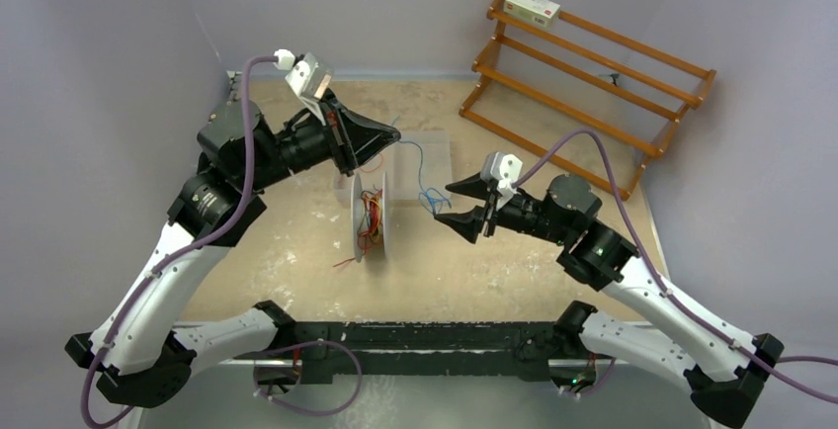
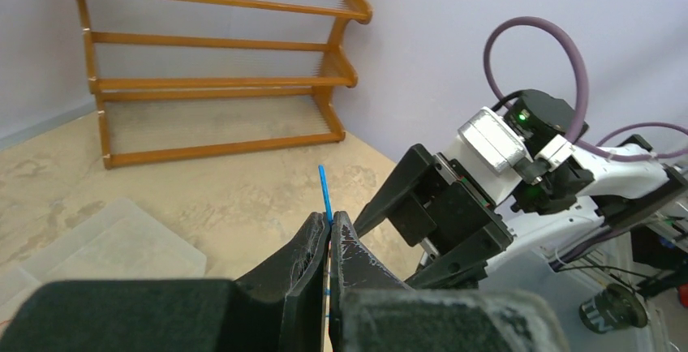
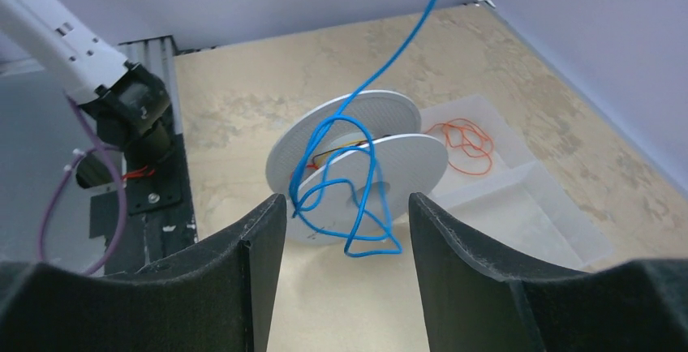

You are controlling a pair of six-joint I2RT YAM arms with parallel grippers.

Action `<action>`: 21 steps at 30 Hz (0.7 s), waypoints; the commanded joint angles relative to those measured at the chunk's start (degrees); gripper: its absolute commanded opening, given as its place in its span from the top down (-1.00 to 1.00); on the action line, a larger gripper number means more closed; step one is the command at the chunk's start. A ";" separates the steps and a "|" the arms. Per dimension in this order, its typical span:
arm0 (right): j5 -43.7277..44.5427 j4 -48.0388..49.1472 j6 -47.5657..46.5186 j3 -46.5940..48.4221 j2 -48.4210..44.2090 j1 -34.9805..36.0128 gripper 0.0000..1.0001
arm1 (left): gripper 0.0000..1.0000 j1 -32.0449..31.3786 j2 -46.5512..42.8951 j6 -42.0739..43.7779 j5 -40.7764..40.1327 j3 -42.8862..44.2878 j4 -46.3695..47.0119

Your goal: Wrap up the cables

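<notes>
The left gripper [image 2: 330, 222] is clamped on the thin blue wire [image 2: 324, 183], while the right gripper [image 3: 347, 204] stands spread wide near the wire's loops by the white round-flanged spool [image 3: 410, 157].

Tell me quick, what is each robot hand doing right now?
Left gripper: shut, pinching the blue cable.
Right gripper: open, gripping nothing.

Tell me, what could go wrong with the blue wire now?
The blue cable hangs in tangled loops by the spool, right at the open right gripper; closing could catch several loops and knot them. The left gripper pinches it only near its tip, so a tug might slip it free.
</notes>
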 commanded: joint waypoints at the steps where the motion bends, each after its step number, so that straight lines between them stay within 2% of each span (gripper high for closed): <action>1: -6.77 3.12 -1.90 1.53 -0.96 -0.60 -0.20 | 1.00 -0.13 -0.29 -1.79 5.90 2.55 4.63; 12: -7.85 6.28 -0.76 -0.11 -0.68 -1.04 -0.18 | 1.00 -0.13 -0.27 -4.31 9.89 1.96 7.98; 21: -10.23 6.95 0.75 1.91 1.23 -1.13 0.07 | 1.00 -0.12 -0.16 -4.79 10.08 1.67 8.70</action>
